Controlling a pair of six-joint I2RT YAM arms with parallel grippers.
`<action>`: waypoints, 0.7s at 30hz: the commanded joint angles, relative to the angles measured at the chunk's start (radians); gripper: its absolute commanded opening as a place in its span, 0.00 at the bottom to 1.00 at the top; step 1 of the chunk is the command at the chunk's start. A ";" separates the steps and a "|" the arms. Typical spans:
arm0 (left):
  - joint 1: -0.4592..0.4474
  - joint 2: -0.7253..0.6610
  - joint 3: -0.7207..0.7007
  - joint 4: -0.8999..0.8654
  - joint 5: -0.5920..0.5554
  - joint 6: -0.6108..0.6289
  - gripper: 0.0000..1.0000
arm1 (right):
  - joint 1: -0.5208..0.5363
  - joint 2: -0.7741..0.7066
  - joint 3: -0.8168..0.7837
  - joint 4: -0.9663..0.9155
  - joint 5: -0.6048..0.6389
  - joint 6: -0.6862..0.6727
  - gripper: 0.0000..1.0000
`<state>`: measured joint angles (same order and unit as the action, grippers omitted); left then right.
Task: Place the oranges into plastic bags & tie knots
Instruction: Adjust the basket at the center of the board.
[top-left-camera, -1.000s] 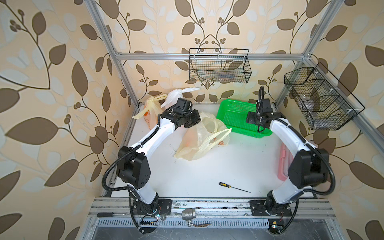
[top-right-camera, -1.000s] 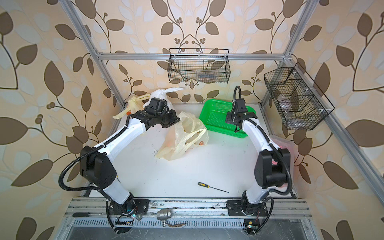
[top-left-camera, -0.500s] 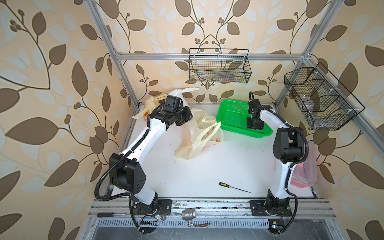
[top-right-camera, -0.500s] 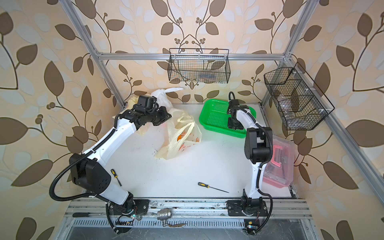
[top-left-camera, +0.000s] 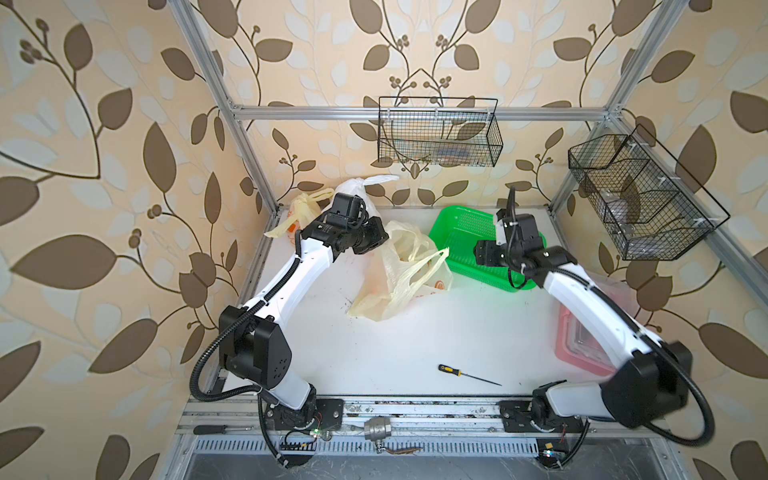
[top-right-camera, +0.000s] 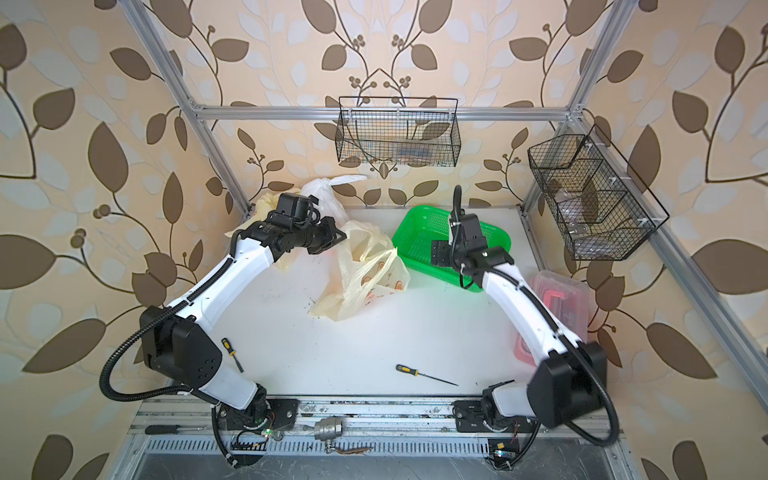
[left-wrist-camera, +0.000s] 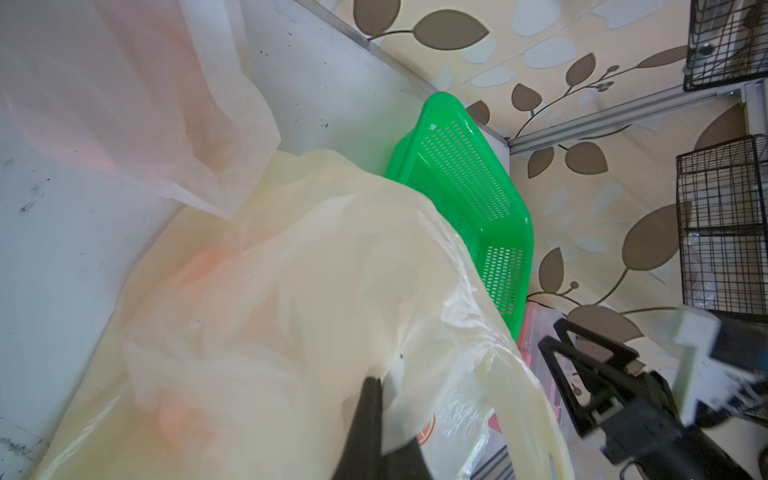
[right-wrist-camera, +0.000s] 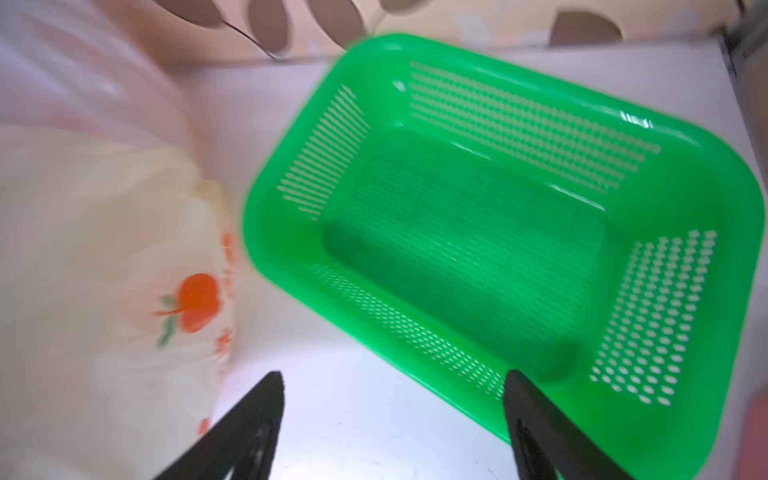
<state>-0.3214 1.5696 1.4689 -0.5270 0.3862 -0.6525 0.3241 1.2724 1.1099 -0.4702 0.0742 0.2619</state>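
The white tabletop (top-left-camera: 395, 340) carries everything. At about 1 o'clock on it sits the rigid green perforated plastic basket (top-left-camera: 446, 216), and the right wrist view shows it empty (right-wrist-camera: 457, 249).

Just left of it, near the centre toward 12 o'clock, slumps the open pale yellow crinkly plastic bag with orange fruit prints (top-left-camera: 399, 278), its handles loose. Blurred orange shapes, probably the oranges (left-wrist-camera: 178, 415), show through its film.

In the 11 o'clock corner stand a translucent white plastic bag (top-left-camera: 357, 189), twisted shut at the top with a strap end sticking out, and a second pale yellow bag (top-left-camera: 301, 208). I cannot tell whether that one is knotted.

The left gripper (left-wrist-camera: 374, 399) is pressed together on a fold of the open bag's rim. The right gripper (right-wrist-camera: 392, 374) is spread wide and holds nothing, hovering over the near-left edge of the basket, just right of the bag.

Loading looks finished, and tying the last bag seems to be the step in hand. The next move calls for the right gripper to swing toward 9 o'clock and catch the free handle, so the two straps can be crossed and pulled tight without tearing the thin film.
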 joint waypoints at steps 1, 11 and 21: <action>-0.002 -0.040 -0.002 0.033 0.057 0.043 0.00 | 0.062 -0.111 -0.172 0.282 -0.133 -0.050 0.94; -0.002 -0.030 -0.003 0.045 0.067 0.043 0.00 | 0.110 -0.165 -0.192 0.331 -0.410 0.002 0.85; -0.002 -0.018 0.000 0.042 0.060 0.042 0.00 | -0.001 -0.304 -0.207 0.370 -0.697 0.082 0.80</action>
<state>-0.3210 1.5696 1.4662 -0.5037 0.4377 -0.6304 0.3279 0.9642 0.9016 -0.1215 -0.4412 0.3180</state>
